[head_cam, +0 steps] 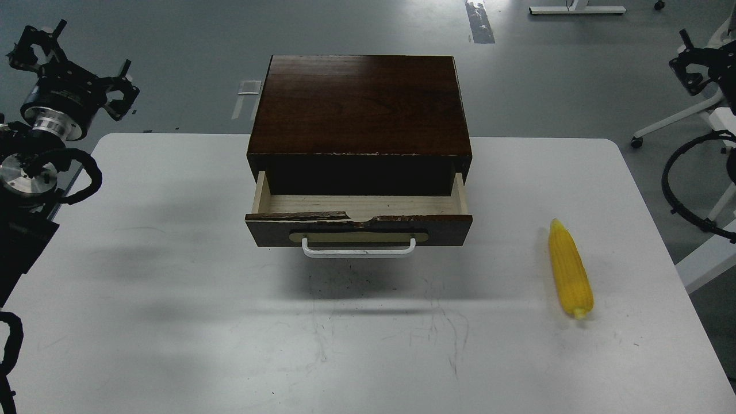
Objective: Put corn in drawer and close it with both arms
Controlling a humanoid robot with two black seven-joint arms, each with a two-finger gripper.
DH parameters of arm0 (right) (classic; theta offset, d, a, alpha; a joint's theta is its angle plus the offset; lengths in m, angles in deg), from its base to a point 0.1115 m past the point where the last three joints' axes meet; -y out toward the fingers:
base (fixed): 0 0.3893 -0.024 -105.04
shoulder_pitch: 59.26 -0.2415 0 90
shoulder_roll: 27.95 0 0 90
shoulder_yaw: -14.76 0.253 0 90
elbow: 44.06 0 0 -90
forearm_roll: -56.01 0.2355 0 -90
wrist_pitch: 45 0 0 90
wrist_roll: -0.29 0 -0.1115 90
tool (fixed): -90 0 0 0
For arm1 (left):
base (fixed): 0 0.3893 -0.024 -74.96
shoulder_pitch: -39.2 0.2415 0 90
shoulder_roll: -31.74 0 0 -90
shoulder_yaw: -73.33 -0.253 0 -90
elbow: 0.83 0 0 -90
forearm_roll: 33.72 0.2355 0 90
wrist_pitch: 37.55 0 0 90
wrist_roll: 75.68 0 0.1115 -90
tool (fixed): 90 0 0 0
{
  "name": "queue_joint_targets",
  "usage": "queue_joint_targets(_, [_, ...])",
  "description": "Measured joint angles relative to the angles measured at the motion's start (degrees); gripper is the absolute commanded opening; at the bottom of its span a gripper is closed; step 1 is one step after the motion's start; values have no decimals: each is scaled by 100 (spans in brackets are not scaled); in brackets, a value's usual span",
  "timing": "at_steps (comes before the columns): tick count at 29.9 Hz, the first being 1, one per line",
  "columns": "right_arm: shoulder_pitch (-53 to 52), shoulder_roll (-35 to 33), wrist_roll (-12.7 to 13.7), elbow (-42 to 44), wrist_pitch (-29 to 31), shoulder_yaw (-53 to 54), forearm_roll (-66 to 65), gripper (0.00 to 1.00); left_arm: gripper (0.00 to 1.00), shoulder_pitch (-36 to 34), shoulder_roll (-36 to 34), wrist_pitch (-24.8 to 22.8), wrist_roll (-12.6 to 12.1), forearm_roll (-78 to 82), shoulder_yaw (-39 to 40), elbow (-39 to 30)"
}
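The corn lies on the white table at the right, tip pointing away from me. The drawer is pulled partway out of the dark wooden cabinet. Its white handle faces me and its pale wood inside is empty. My left gripper hangs in the air beyond the table's far left corner, open and empty. My right gripper is at the right edge, beyond the table and far above the corn. Only part of it shows.
The cabinet stands at the table's far middle. A white chair base stands on the floor past the table's right corner. My right arm's black cable loops beside the table's right edge.
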Motion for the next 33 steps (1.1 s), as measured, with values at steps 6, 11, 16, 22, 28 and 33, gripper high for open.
queue_joint_targets(6, [-581,-846,2,-919,0,-686,-1235,100,98,45,48,0,-51,78,-35,-22])
queue_joint_targets(11, [-854,-1405,11,-1793,-8,-985,-2745,100,98,48,54,0,7,188,-202,-55])
queue_joint_targets(16, [-1018,-1828,243,-2818,-235,-1107,-4777,100,98,65,111,0,22,193,-231,-63])
queue_joint_targets(22, [-1213,-1892,408,-3165,-209,-1230,-6569,100,98,183,173,0,81,177,-203,-74])
queue_joint_targets(28, [-1229,-1945,424,-3857,-178,-2190,-7381,100,98,212,114,0,95,176,-196,-79])
queue_joint_targets(33, [-1165,-1979,420,-4104,-179,-2868,-8569,100,98,206,107,0,124,120,-135,-78])
